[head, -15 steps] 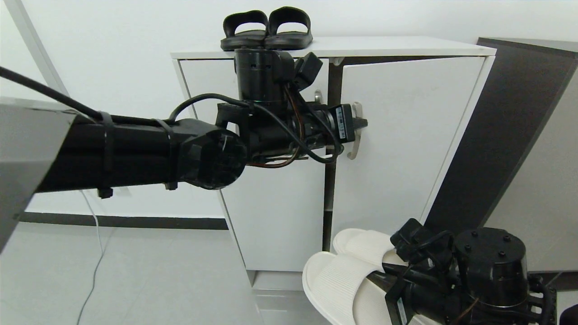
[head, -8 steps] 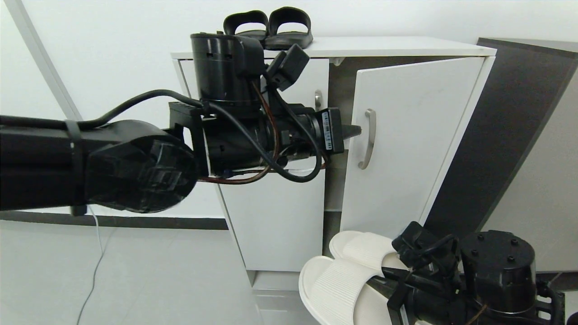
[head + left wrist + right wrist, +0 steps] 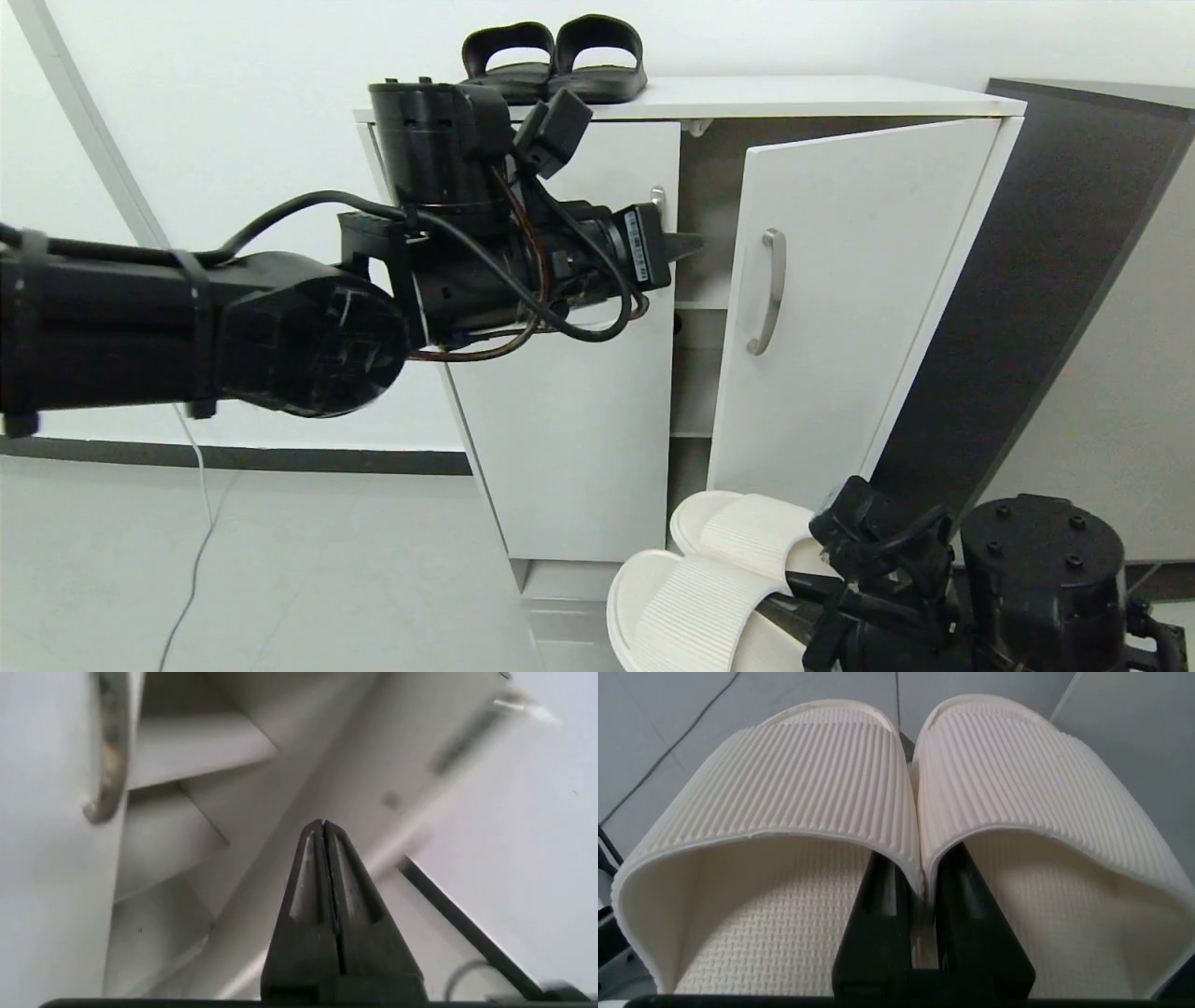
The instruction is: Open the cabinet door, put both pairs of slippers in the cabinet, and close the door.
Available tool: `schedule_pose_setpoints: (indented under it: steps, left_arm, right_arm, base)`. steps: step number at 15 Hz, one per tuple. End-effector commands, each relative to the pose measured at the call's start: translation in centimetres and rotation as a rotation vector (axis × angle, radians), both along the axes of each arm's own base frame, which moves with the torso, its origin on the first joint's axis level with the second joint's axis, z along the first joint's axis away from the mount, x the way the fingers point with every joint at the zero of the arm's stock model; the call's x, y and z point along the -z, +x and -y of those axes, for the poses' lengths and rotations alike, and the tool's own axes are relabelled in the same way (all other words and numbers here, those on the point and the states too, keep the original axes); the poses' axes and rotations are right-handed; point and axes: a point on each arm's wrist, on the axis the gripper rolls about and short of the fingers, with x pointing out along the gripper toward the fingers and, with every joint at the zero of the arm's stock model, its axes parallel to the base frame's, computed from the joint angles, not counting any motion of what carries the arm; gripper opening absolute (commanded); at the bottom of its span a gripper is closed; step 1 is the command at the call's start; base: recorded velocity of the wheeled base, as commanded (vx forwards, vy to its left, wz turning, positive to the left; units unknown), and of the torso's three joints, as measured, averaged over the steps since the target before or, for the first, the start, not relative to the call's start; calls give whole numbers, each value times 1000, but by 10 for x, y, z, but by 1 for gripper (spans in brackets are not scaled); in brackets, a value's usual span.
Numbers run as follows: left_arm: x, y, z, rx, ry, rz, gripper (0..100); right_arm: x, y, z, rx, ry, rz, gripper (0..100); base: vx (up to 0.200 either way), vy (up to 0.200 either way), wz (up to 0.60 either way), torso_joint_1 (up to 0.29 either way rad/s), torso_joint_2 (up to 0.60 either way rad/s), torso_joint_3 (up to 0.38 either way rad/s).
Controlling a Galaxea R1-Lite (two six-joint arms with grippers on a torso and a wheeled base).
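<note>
Black rubber slipper pair sat atop ajar white cabinet; right tool pinched white ribbed slipper pair; left tool closed, empty.

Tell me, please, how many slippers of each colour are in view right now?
2 black slippers, on top of the cabinet
2 white slippers, gripped by the right tool
Total: 4 slippers

White cabinet, right door partly open, black slippers on top, white slippers low before it.
</note>
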Motion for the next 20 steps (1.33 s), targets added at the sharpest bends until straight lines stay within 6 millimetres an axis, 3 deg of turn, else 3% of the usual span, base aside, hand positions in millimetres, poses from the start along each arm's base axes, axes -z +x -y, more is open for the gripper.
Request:
schedule_pose_setpoints:
  steps: [1, 4, 8, 10, 12, 14, 18, 19, 20]
  left_arm:
    - [20, 31, 16, -14, 2, -44, 0]
    - [24, 49, 28, -14, -20, -42, 0]
    - [24, 42, 36, 17, -25, -45, 0]
    - [24, 29, 41, 43, -18, -52, 0]
    - [28, -11, 47, 124, -19, -49, 0]
    - [26, -31, 47, 161, -50, -12, 0]
    - [21, -31, 24, 112, -55, 2, 0]
    - [10, -39, -8, 52, -62, 37, 0]
    - [6, -46, -28, 15, -61, 55, 0]
  right_arm:
    - [0, -1, 0, -2, -2, -1, 0]
    - [2, -2, -1, -10, -6, -6, 0]
    - [5, -6, -4, -26, -14, -14, 0]
    - [5, -6, -4, -26, -17, -16, 0]
    - [6, -6, -4, -25, -17, -18, 0]
    - [5, -6, -4, -28, -16, -17, 0]
    - [5, -6, -4, -24, -15, -16, 0]
    - [5, -4, -3, -15, -13, -14, 0]
    - [4, -2, -3, -7, -12, -13, 0]
  base:
    - [0, 0, 0, 0, 0, 0]
    - [0, 0, 0, 0, 0, 0]
    - [-50, 0, 0, 1, 2, -1]
    - [-200, 0, 0, 10, 0, 2]
    - [-200, 0, 0, 2, 2, 2]
    - [-200, 0, 0, -2, 7, 7]
    - [0, 0, 0, 0, 0, 0]
    - [0, 0, 0, 0, 0, 0]
    - [0, 0, 0, 0, 0, 0]
